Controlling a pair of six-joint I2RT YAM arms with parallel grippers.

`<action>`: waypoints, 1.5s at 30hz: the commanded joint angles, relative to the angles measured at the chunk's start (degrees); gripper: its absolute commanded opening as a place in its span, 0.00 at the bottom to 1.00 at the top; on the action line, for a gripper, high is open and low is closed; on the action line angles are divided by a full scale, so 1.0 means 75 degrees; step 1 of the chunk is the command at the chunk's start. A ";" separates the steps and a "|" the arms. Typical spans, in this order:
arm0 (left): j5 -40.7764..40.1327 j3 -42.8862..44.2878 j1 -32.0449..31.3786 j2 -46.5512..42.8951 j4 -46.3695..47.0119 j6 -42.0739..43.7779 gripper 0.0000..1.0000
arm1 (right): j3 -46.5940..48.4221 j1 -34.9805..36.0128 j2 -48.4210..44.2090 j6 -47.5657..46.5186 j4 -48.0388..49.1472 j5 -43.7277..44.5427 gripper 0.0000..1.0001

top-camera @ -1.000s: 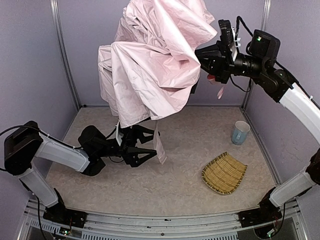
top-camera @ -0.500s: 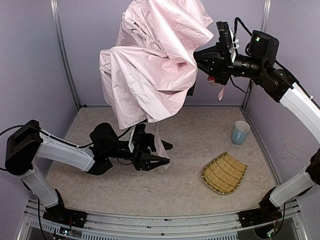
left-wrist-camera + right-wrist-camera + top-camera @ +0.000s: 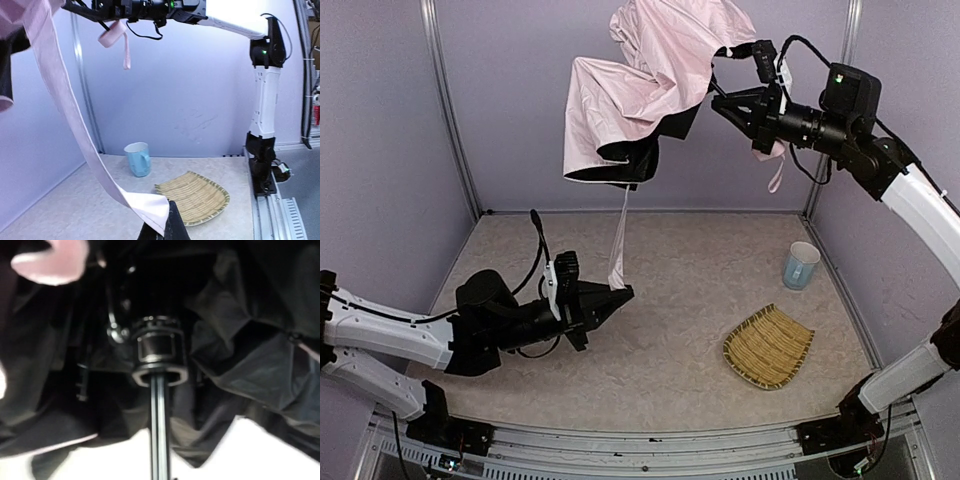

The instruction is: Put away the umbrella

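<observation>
High at the back hangs the umbrella (image 3: pixel 650 80), half collapsed, pale pink outside with black lining (image 3: pixel 250 340) showing underneath. My right gripper (image 3: pixel 722 100) holds it up there, shut on the thin black shaft (image 3: pixel 159 430). The small pink handle (image 3: pixel 112 35) dangles by that wrist. A long pink closure strap (image 3: pixel 619 240) hangs from the canopy down to my left gripper (image 3: pixel 618 293), which sits low over the table. In the left wrist view the strap (image 3: pixel 65 105) ends pinched between the black fingertips (image 3: pixel 176 227) of my left gripper (image 3: pixel 167 222).
A woven straw tray (image 3: pixel 768 346) lies on the table at the right, also in the left wrist view as the tray (image 3: pixel 195 197). A pale blue mug (image 3: pixel 801 265) stands behind it near the right wall, the same mug (image 3: pixel 137 159). Purple walls enclose the table.
My left gripper has shut on the hanging strap. The umbrella canopy has risen and drawn in toward the right gripper.
</observation>
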 commanded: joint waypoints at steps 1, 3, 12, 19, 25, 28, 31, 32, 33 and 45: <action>-0.3770 -0.0238 -0.0590 -0.0980 -0.1613 0.1542 0.00 | 0.0010 -0.0349 0.0020 -0.0147 0.0259 0.1039 0.00; -0.4307 -0.0320 -0.0588 -0.1182 -0.1971 0.1811 0.00 | -0.0109 -0.0351 0.0057 -0.0410 0.0299 0.0580 0.00; -0.6973 -0.0787 -0.0043 -0.0335 -0.0882 0.2953 0.00 | 0.0309 -0.0363 0.0196 -0.0685 -0.0136 -0.1109 0.00; -0.8191 -0.0869 0.0926 0.1119 0.1883 0.4664 0.00 | -0.0138 -0.0345 0.0121 -0.0582 -0.0096 -0.2907 0.00; -0.7641 -0.0531 0.1533 0.2096 0.2759 0.4985 0.00 | -0.1159 -0.0158 -0.0110 -0.0443 0.0465 -0.3358 0.00; -0.7372 -0.0190 0.1524 0.2414 0.2649 0.5022 0.00 | -0.1471 -0.0128 -0.0143 -0.0237 0.0905 -0.3313 0.00; -0.6826 -0.0132 0.0985 0.2236 0.1898 0.5223 0.42 | -0.1494 -0.0139 -0.0241 -0.0271 0.1147 -0.3302 0.00; -0.6423 -0.0211 0.0746 0.2030 0.1508 0.5251 0.54 | -0.1414 -0.0146 -0.0254 -0.0400 0.1075 -0.3338 0.00; -0.6020 -0.0293 0.0512 0.1799 0.1046 0.5226 0.63 | -0.1292 -0.0160 -0.0241 -0.0568 0.0953 -0.3402 0.00; -0.0441 -0.0326 0.0522 -0.1663 -0.3760 0.2898 0.99 | 0.1162 -0.0538 0.0652 -0.3043 -0.2368 -0.4194 0.00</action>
